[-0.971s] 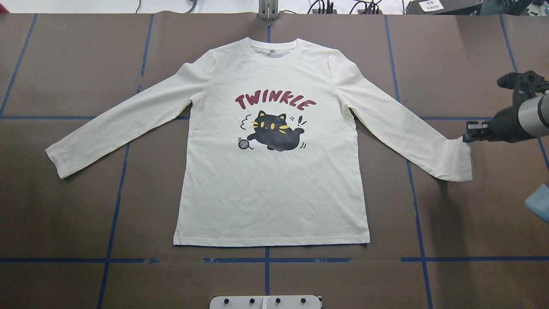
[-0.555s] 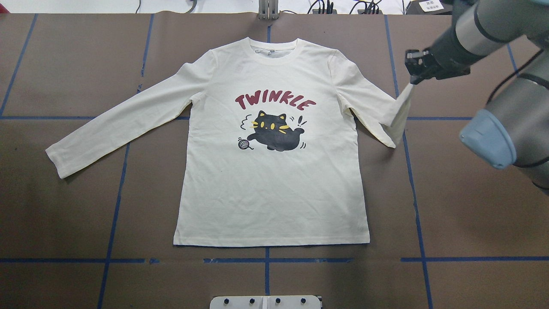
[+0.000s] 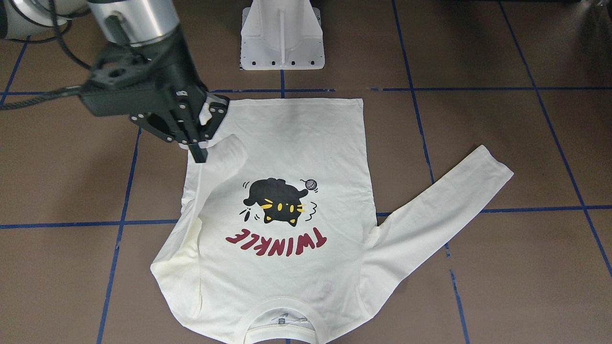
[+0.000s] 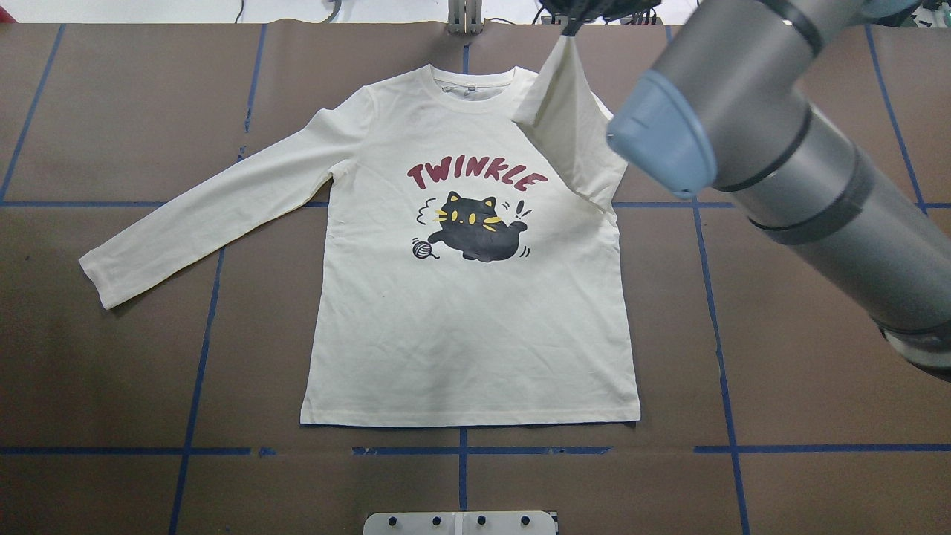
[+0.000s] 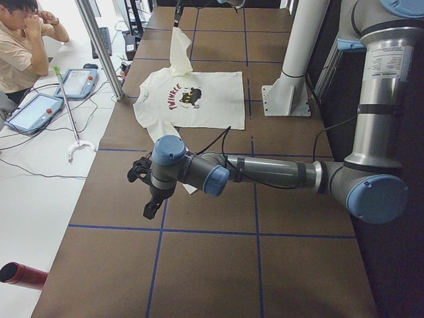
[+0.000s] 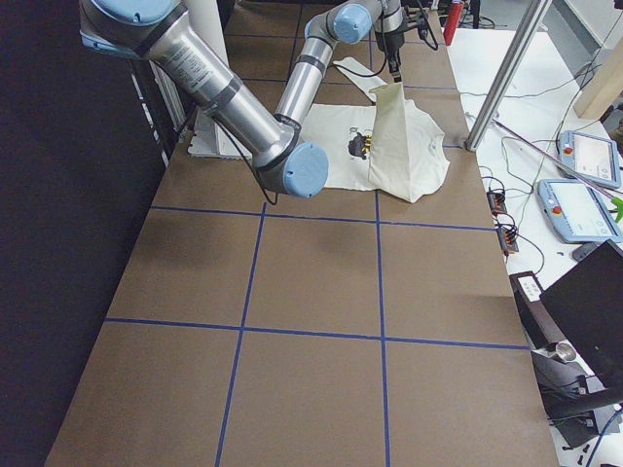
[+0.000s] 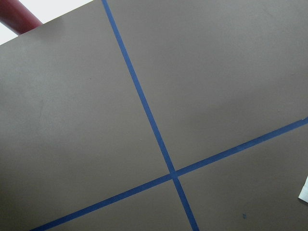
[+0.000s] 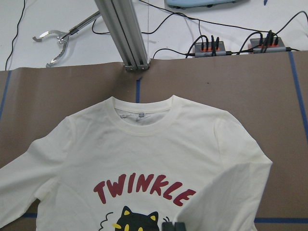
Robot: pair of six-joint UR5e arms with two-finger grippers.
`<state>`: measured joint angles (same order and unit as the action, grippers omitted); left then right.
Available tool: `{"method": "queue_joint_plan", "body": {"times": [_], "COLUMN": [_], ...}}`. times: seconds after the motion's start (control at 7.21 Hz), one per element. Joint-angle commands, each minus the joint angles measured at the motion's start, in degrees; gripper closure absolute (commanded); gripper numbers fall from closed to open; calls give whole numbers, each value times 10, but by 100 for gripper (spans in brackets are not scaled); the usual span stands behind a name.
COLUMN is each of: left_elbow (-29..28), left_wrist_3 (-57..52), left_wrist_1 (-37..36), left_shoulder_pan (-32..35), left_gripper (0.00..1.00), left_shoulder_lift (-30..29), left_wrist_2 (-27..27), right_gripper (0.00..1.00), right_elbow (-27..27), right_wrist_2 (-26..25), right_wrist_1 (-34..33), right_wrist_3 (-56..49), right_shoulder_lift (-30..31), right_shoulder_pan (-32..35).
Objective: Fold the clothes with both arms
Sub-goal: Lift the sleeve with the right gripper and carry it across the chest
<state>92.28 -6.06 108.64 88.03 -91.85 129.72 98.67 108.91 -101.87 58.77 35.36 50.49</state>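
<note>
The cream T-shirt lies flat, print up, with the cat and "TWINKLE" showing; it also shows in the front-facing view. My right gripper is shut on the cuff of the shirt's right sleeve and holds it high above the shoulder, near the collar. The sleeve hangs as a folded flap. The gripper's tip shows at the overhead view's top edge. The other sleeve lies spread out on the table. My left gripper hovers over bare table far from the shirt. I cannot tell if it is open.
The white pedestal base stands just behind the shirt's hem. An aluminium post and power strips stand at the far edge past the collar. My right arm spans the table's right side. A red cylinder lies beyond the left end.
My right gripper has carried the sleeve cuff up off the table from the far right, leftward and away, to above the shirt's right shoulder. The sleeve now hangs folded over.
</note>
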Motion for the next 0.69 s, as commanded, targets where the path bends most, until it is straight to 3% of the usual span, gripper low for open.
{"method": "queue_joint_plan", "body": {"times": [0.0, 0.14, 0.28, 0.55], "left_elbow": [1, 0, -1, -3], "left_wrist_3": [0, 0, 0, 0], "left_wrist_1": [0, -1, -1, -1], "left_shoulder_pan": [-1, -1, 0, 0], "left_gripper": [0, 0, 0, 0], "left_shoulder_lift": [-1, -1, 0, 0], "left_wrist_2": [0, 0, 0, 0], "right_gripper": [100, 100, 100, 100], "right_elbow": [-191, -258, -272, -353], "right_wrist_2": [-103, -157, -197, -242], "right_wrist_1": [178, 190, 203, 257], "right_wrist_3": [76, 110, 129, 161], "right_shoulder_lift": [-68, -108, -115, -150], "right_shoulder_pan": [-86, -119, -143, -178]}}
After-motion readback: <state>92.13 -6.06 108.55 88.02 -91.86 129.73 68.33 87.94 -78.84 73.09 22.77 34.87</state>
